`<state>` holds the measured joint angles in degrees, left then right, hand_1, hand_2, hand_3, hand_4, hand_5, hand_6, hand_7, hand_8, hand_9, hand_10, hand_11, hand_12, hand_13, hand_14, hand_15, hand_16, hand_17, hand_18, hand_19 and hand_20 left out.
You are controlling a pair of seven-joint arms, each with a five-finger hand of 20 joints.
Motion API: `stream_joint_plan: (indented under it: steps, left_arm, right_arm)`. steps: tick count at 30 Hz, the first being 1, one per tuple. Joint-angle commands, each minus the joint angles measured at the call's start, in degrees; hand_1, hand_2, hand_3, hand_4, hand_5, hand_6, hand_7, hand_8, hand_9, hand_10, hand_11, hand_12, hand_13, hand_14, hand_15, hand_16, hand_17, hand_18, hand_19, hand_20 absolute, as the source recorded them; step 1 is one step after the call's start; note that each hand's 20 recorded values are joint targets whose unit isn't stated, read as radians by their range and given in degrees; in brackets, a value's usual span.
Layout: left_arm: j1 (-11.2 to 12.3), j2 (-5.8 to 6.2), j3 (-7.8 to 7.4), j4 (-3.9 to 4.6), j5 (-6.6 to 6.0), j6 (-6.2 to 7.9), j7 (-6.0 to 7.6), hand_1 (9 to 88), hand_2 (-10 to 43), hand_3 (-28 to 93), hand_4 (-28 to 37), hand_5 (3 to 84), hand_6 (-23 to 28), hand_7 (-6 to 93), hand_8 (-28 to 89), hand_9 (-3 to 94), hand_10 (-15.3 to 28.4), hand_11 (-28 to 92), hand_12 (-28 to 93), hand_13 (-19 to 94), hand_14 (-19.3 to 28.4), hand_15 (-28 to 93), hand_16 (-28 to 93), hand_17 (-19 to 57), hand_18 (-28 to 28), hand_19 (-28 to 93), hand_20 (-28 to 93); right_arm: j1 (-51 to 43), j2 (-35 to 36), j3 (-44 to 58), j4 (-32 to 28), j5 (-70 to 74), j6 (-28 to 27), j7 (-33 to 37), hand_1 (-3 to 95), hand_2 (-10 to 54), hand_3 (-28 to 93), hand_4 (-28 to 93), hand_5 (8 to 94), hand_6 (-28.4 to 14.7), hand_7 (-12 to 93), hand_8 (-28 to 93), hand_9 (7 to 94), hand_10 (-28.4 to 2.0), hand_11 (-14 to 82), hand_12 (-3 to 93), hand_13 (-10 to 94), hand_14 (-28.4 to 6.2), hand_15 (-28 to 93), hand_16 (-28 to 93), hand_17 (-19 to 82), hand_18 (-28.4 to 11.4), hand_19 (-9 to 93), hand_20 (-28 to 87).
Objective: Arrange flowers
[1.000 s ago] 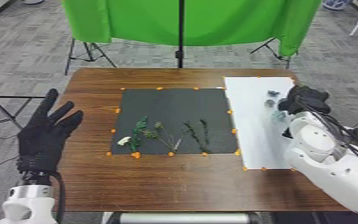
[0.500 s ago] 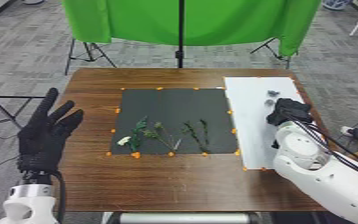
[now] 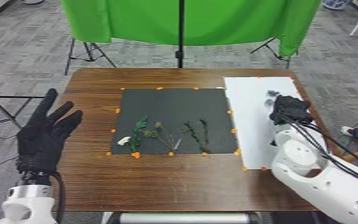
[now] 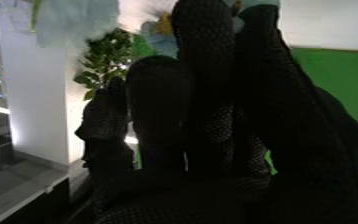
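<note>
Head view: we note a brown bench (image 3: 158,185) with a dark mat (image 3: 171,110) towards the middle and a white sheet (image 3: 248,105) along its right side. Orange marks (image 3: 136,155) run round the mat's rim. Bare wood borders the mat to the left and beyond, and the widest strip of it lies between mat and near edge. We have a white flower (image 3: 123,141) low in the mat's left corner, next to green stems (image 3: 142,126); well apart, further right, are two dark stems (image 3: 193,134). Two grey-blue flowers (image 3: 273,93) sit on the far part of the sheet, near the right robot hand.

Left robot hand (image 3: 44,140): released, fingers straight and spread, overlapping the bench's left edge. Right robot hand (image 3: 289,106): over the sheet's right side, close to the bench's right edge; we cannot tell whether it is grasping anything. Its arm (image 3: 304,160) crosses that edge and covers part of the sheet, and dark cables hide the wrist.

Right wrist view: the black glove masks much of what lies beyond. We make out pale bluish petals (image 4: 78,20), cut off by the frame, and green leaves (image 4: 109,60) partly behind the glove. An orange-yellow patch (image 4: 164,24) is too blurred to name.
</note>
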<state>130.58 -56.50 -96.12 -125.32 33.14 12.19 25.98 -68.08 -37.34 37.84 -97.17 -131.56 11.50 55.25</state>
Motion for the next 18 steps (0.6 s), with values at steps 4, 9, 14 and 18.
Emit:
stream_joint_plan:
  steps: [4, 9, 14, 18]
  left_arm:
    - [1.56, 0.36, -1.80, -1.12, 0.27, 0.73, -0.12, 23.1, 6.5, 77, -28.3, 30.7, 2.9, 12.2, -11, 28.7, 17.6, 20, 10, 23, 28.2, 47, -7, -8.7, 28.4, 51, 23]
    - [-0.01, 0.87, -0.98, -1.06, 0.59, 0.59, -0.57, 23.1, 6.5, 77, -28.3, 30.7, 2.8, 12.2, -11, 28.7, 17.6, 20, 10, 23, 28.1, 47, -7, -8.7, 28.4, 51, 23]
    - [-2.66, 1.71, -0.11, -0.45, 0.82, 0.61, -1.57, 23.1, 6.4, 77, -28.3, 30.7, 2.8, 12.3, -11, 28.8, 17.7, 20, 10, 23, 28.1, 47, -7, -8.7, 28.4, 51, 23]
    - [-7.50, 2.73, 1.76, 0.91, 1.46, -0.48, -2.70, 23.1, 6.5, 77, -28.3, 30.7, 2.8, 12.3, -11, 28.8, 17.6, 20, 10, 23, 28.1, 47, -7, -8.6, 28.4, 51, 23]
  right_arm:
    - [11.73, -12.01, -5.60, -6.41, -2.36, 3.42, -7.89, 58.5, -9.5, 64, -28, 89.0, 4.4, 15, 1, 93.7, -6.0, 18.1, 35.4, 73, -5.6, 71, 24, 25, -24.0, 85, 49]
    - [18.63, -24.96, -13.39, 0.07, -1.14, 4.12, -14.30, 57.9, -9.5, 65, -28, 88.4, 4.5, 15, 1, 93.6, -6.2, 19.0, 36.3, 72, -5.5, 72, 24, 24, -23.8, 85, 49]
    - [24.66, -36.32, -21.55, 11.75, -1.09, 4.74, -19.65, 56.9, -9.5, 65, -28, 87.9, 4.9, 15, 1, 91.9, -6.2, 23.9, 35.4, 72, -5.7, 73, 22, 24, -23.4, 85, 49]
    - [29.01, -39.83, -26.93, 16.99, 1.96, 4.20, -17.00, 56.2, -9.5, 65, -28, 87.5, 5.0, 15, 0, 91.0, -6.4, 26.5, 33.7, 72, -5.7, 74, 21, 24, -23.2, 84, 49]
